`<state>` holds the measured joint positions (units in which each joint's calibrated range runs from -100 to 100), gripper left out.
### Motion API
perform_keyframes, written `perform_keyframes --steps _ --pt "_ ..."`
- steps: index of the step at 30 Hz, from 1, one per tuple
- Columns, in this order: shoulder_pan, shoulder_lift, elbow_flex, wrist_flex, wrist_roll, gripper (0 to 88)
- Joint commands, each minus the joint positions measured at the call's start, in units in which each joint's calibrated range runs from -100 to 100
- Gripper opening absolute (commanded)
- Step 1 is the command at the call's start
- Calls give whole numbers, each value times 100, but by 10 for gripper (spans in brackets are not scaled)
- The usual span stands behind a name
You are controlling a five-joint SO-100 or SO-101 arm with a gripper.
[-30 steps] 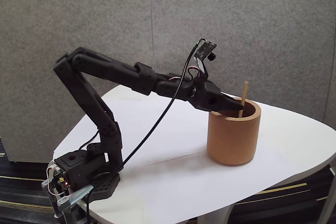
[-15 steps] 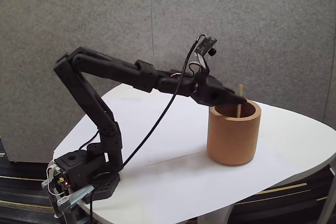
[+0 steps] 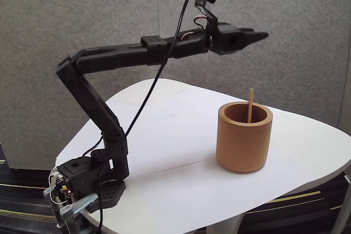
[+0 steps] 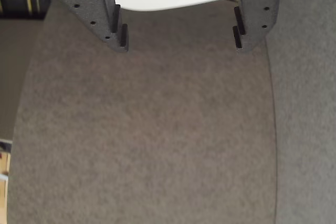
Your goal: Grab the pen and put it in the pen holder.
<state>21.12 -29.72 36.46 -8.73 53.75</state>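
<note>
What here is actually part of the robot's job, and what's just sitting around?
Part of the job:
- pen, standing in the holder
- pen holder
- gripper, open and raised above it

Just around:
- white table
- grey wall panel
- black cable

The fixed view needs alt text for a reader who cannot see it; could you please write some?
A thin wooden pen stands inside a wide tan pen holder on a white table. The black arm's hand is raised well above the holder, empty, against a grey wall.
</note>
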Motion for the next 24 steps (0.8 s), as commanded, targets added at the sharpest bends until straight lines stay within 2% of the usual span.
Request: perform_keyframes --steps 1,6,12,14,17,21,24 --pt "-399 -245 -930 -25 -8 284" --pt "-1321 -407 -921 314 -13 280" --pt "-2295 -1424 -921 2932 -81 283" --pt "-2470 -1888 -912 3686 -455 283" --pt "-2558 -2376 -767 4212 -1376 280" --pt "-2529 -2522 36 4246 -2493 279" --pt "-2507 -2546 848 4254 -3119 279"
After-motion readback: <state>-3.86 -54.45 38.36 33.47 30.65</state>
